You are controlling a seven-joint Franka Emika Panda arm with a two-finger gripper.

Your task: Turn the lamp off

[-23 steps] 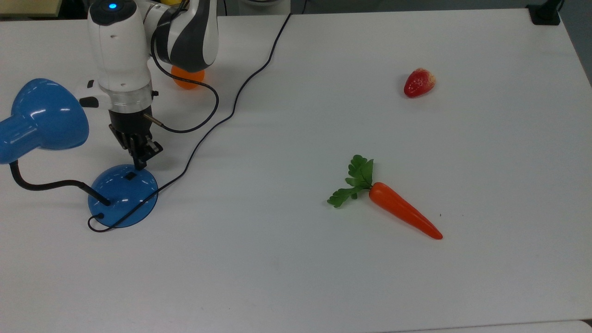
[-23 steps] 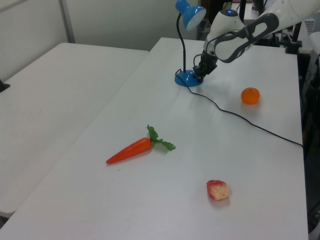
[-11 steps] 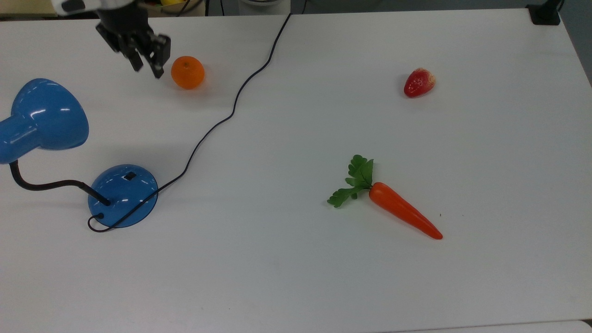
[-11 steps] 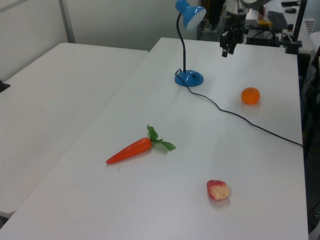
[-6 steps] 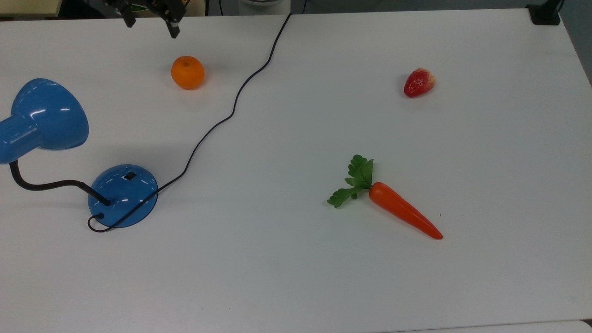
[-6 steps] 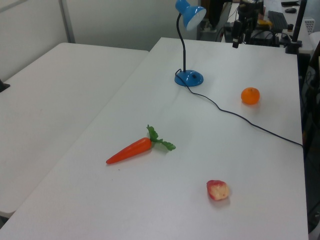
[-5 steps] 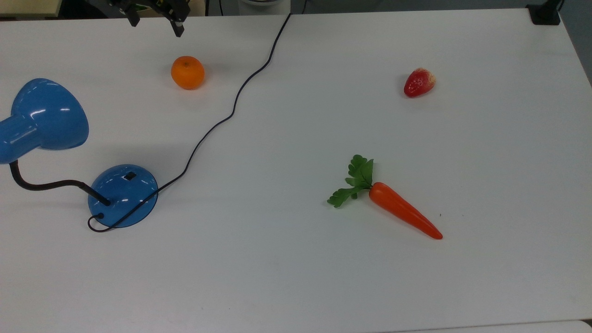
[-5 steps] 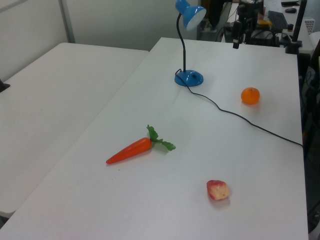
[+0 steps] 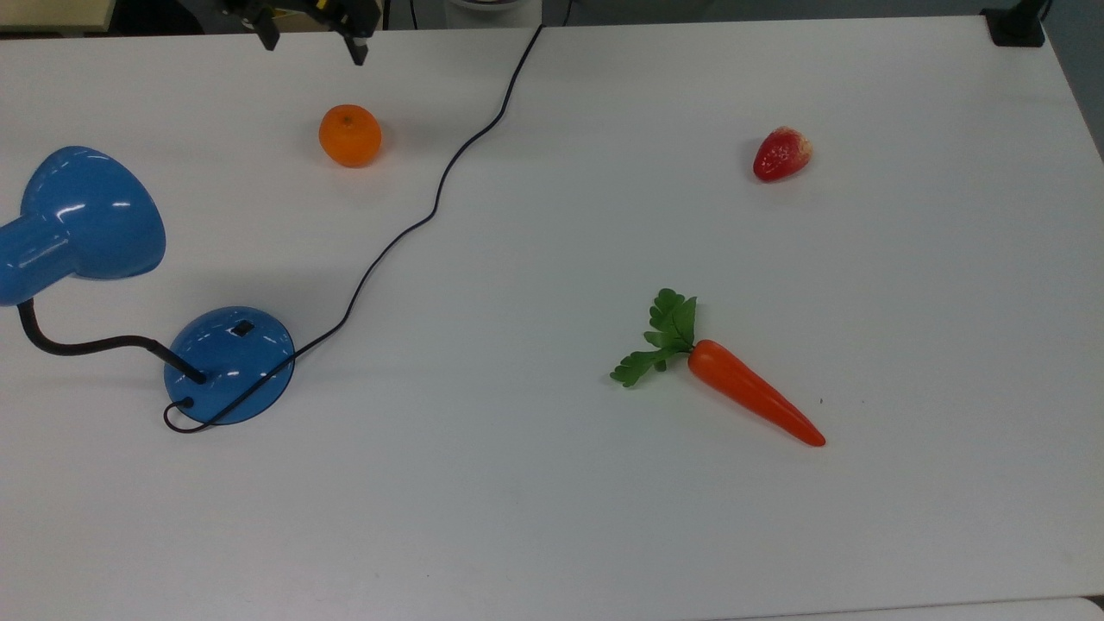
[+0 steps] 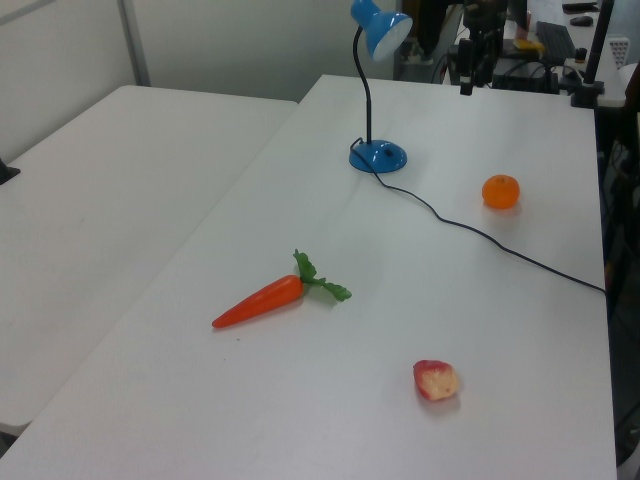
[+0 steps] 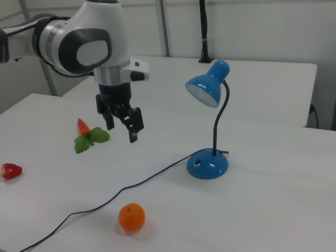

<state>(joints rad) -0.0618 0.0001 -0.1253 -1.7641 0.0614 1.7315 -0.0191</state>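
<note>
The lamp stands on the bench, its bulb dark. The gripper hangs high and well apart from it, fingers spread and empty. The switching looks done; next, only a retreat clear of the cord.

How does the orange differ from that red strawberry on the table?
Shape: the orange is round, while the strawberry tapers toward one end.
Colour: the orange is plain orange all over; the strawberry is red with a paler patch.
Place: in the top view the orange lies near the black cord on the left side, the strawberry alone far to the right.
Both rest on the white table, untouched.
</note>
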